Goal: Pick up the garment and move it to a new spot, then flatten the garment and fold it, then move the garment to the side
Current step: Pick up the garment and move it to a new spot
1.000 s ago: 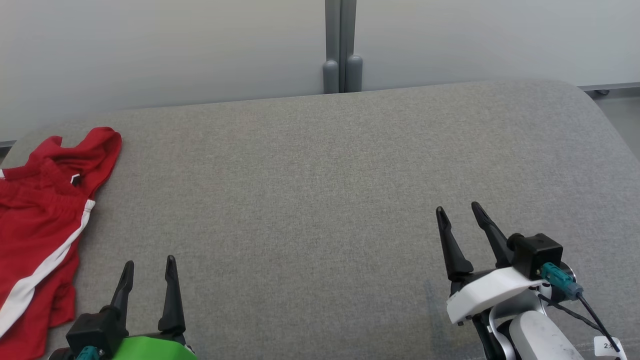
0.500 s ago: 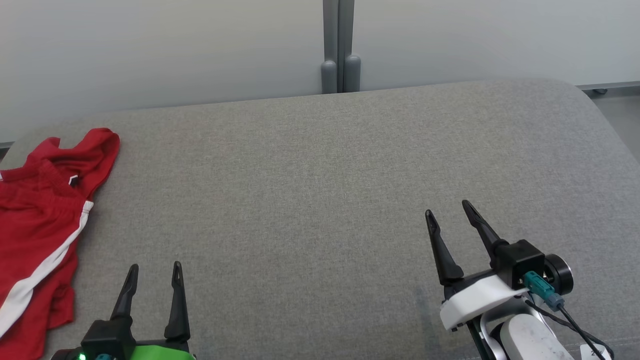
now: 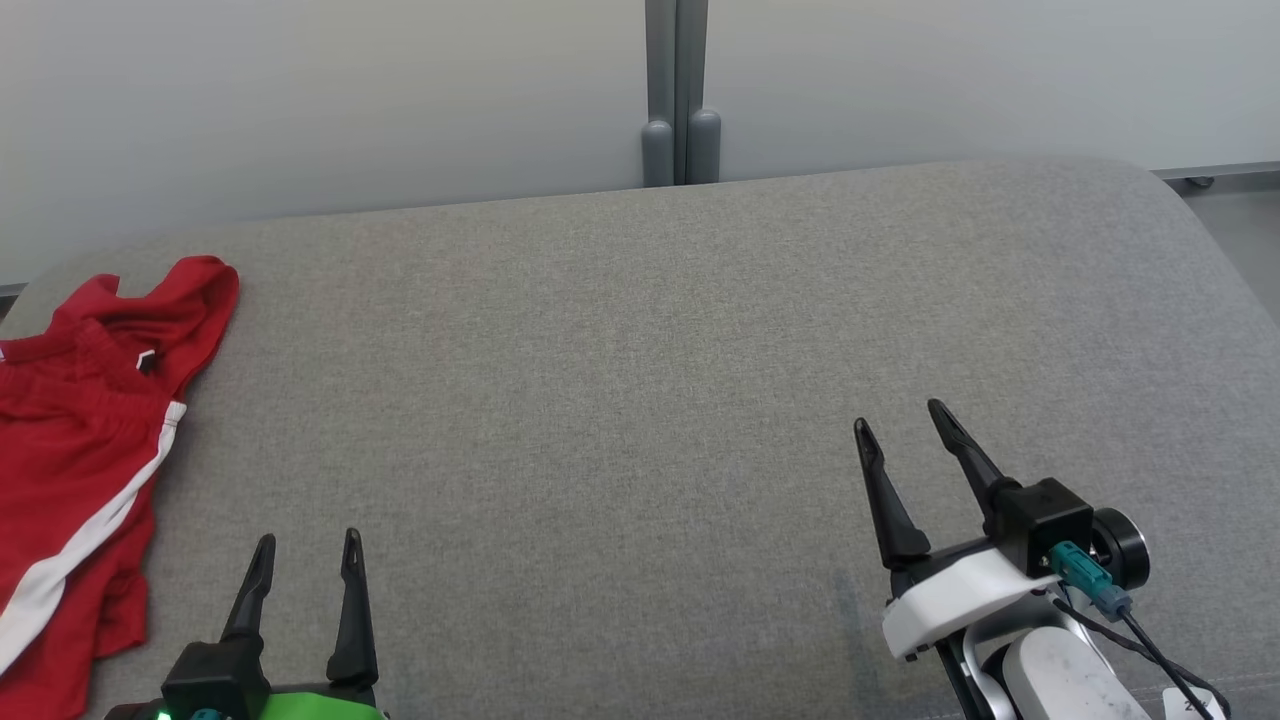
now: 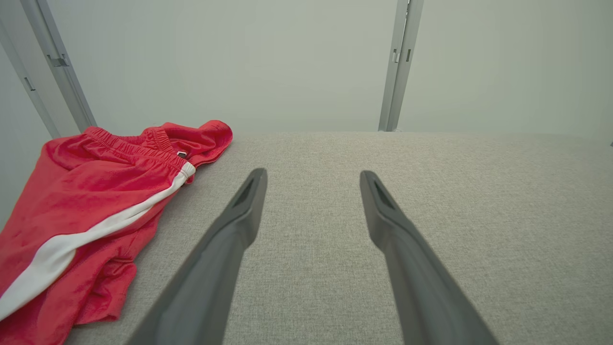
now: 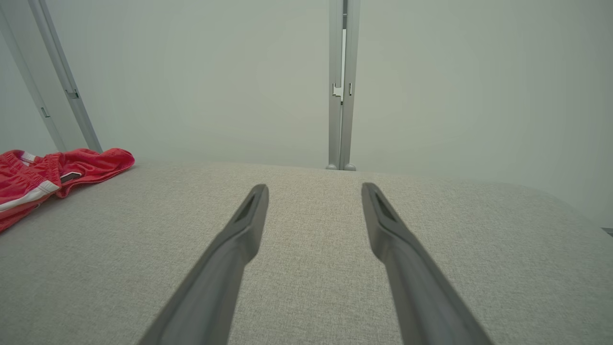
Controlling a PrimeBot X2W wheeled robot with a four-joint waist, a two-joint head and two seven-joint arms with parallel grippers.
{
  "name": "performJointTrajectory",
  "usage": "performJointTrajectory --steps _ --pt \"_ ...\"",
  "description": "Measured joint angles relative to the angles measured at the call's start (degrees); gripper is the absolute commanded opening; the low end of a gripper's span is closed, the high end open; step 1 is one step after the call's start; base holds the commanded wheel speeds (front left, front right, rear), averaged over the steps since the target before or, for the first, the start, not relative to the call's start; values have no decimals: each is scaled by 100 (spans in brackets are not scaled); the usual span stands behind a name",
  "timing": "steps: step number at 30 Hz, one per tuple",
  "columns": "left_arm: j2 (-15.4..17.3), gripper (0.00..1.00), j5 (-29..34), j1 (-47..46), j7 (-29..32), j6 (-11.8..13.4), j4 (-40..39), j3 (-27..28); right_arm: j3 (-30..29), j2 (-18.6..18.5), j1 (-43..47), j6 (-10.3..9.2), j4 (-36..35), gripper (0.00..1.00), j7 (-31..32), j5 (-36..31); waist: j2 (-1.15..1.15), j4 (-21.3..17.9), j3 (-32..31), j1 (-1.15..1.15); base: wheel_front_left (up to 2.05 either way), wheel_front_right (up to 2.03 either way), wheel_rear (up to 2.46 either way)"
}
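Garment: crumpled red shorts with white side stripe (image 3: 80, 420), far left edge of grey fabric counter (image 3: 640, 350) | Left fingers (image 3: 348, 600): spread wide, empty, near shorts | Right fingers (image 3: 885, 500): spread wide, empty, well apart | Risk: pinching one layer only; bunched cloth dragging off edge.

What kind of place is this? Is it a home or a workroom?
Probably a lab or test room, not a home. Plain pale wall panels joined by a grey metal post stand behind a grey fabric-covered pad, and red shorts lie at its left end.
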Motion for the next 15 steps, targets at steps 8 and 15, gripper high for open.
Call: performJointTrajectory --steps 8,15 --pt "-3 100 0 0 0 -7 15 3 -23 8 0 2 1 100 0 0 0 2 4 0 0 0 0" --pt "-5 100 1 -5 0 -68 46 -7 -90 19 0 9 1 100 0 0 0 41 12 0 0 0 0"
